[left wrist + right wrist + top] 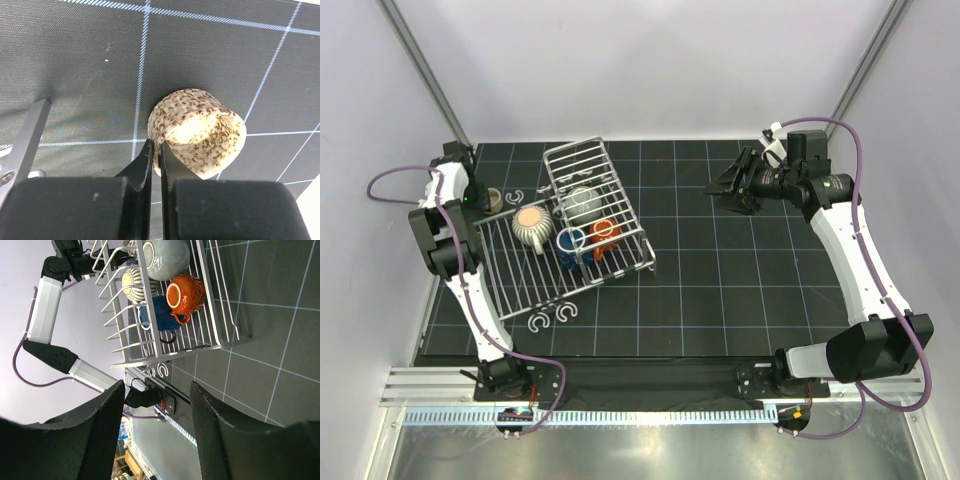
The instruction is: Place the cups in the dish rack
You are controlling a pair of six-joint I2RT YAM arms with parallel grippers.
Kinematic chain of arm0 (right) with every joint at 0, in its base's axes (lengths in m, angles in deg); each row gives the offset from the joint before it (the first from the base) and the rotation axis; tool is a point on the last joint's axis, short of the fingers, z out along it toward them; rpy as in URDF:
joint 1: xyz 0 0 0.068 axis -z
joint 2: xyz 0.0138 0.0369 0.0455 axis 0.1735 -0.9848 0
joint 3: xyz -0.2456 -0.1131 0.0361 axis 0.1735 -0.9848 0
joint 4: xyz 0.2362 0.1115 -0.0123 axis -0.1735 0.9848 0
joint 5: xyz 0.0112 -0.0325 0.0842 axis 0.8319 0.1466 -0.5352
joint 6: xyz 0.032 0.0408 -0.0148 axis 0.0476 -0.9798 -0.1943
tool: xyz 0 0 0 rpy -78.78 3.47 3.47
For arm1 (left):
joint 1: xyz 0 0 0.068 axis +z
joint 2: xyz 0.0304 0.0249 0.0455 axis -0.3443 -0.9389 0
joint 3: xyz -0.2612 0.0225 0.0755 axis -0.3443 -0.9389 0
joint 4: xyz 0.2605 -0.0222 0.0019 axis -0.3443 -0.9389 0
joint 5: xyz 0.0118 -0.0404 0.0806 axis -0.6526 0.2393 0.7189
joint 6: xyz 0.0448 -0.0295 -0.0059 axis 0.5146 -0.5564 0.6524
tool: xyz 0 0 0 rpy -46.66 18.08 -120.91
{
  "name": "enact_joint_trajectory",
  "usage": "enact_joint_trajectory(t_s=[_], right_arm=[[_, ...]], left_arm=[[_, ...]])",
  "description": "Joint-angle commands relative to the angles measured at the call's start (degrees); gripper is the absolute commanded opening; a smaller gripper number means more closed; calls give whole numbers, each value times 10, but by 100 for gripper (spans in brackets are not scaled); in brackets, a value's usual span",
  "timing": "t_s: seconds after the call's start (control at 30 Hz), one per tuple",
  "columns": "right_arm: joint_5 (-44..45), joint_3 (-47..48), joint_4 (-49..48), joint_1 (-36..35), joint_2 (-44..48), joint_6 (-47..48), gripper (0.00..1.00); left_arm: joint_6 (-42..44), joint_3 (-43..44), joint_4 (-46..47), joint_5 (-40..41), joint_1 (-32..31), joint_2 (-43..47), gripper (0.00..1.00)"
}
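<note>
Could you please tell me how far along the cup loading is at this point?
Done: four cups sit in the dish rack: the striped cup, grey cup, blue cup and orange cup. In hand: the left gripper is shut on the wall of the tan cup, outside the rack. Left: placing that last cup in the rack. The right gripper is open and holds nothing.

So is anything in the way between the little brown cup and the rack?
Nothing visible is. The left pincer is shut on the wall of the brown cup, right beside the far left corner of the dish rack. The striped cup lies on the tray, but there are bare slats next to it.
</note>
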Motion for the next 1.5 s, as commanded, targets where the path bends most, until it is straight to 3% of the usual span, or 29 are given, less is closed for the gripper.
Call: enact_joint_trajectory(t_s=[0.0, 0.2, 0.37, 0.5, 0.8, 1.23, 1.3, 1.47], right_arm=[[3, 27, -8, 3, -3, 0, 57], [-2, 32, -3, 4, 0, 4, 56], [-6, 30, -5, 3, 15, 7, 57], [-8, 24, -5, 3, 27, 9, 59], [-14, 6, 5, -11, 66, 27, 60], [-57, 59, -35, -105, 87, 30, 60], [-52, 80, -37, -132, 73, 35, 64], [-50, 116, -105, -220, 41, 12, 79]], left_arm=[[-5, 2, 35, -6, 8, 36, 0], [-9, -25, 84, -53, 7, 81, 0], [-18, -181, 285, -89, -4, 197, 0], [-31, -256, 352, -132, -8, 264, 0], [-37, -362, 390, -180, -44, 421, 0], [-46, -409, 406, -171, -210, 628, 0], [-46, -422, 412, -181, -218, 670, 0], [-62, -453, 454, -305, -225, 718, 0]])
